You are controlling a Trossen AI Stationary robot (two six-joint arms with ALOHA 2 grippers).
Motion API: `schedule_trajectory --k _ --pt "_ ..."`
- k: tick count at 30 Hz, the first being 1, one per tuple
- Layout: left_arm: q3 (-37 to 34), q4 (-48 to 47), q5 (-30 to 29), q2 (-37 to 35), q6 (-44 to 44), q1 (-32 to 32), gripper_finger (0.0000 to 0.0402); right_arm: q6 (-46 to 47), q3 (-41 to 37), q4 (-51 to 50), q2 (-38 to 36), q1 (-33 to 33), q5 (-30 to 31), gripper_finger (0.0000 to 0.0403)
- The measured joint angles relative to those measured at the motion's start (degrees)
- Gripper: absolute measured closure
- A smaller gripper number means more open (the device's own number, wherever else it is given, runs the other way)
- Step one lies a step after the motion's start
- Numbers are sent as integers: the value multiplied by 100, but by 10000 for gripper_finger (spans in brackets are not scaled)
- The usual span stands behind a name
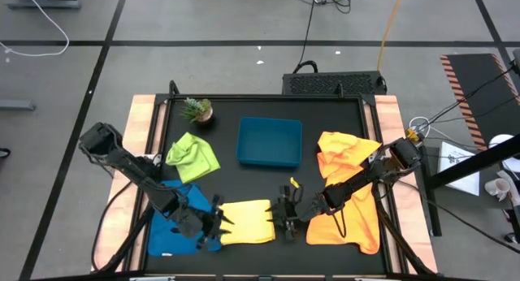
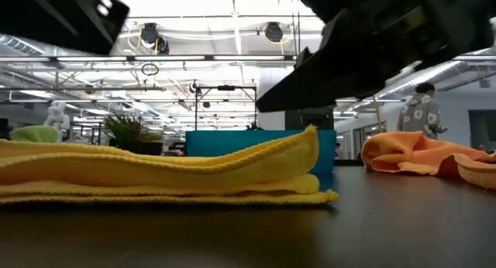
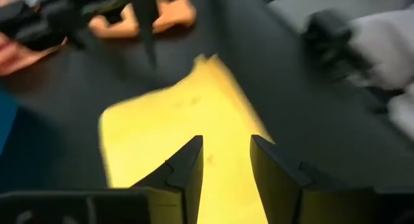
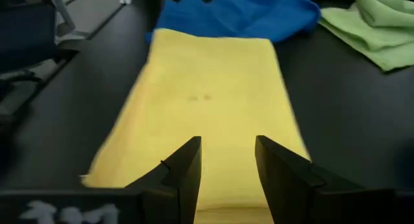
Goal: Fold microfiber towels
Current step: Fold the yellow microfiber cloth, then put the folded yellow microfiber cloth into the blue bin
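Yellow microfiber towel [image 1: 246, 221] lying folded at table's front centre | left gripper [image 1: 218, 224] hovering at its blue-towel [image 1: 180, 220] side, fingers slightly parted, holding nothing | right gripper [image 1: 286, 216] hovering opposite, likewise parted, empty | orange towels [image 1: 348, 188] sitting rightward.

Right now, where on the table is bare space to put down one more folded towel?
Bare black table lies between the lime green towel, teal tray and yellow towel. Crowded: the front edge, where the blue towel, both end effectors and the orange towels sit.
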Motion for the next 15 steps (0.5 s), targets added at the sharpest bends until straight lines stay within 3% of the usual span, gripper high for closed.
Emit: schedule_trajectory --k 7,15 --pt "-7 70 150 226 -327 519 286 -6 -2 -192 0 -251 -434 264" --pt "-6 364 166 365 -374 847 286 34 -2 -306 -2 -280 -451 264"
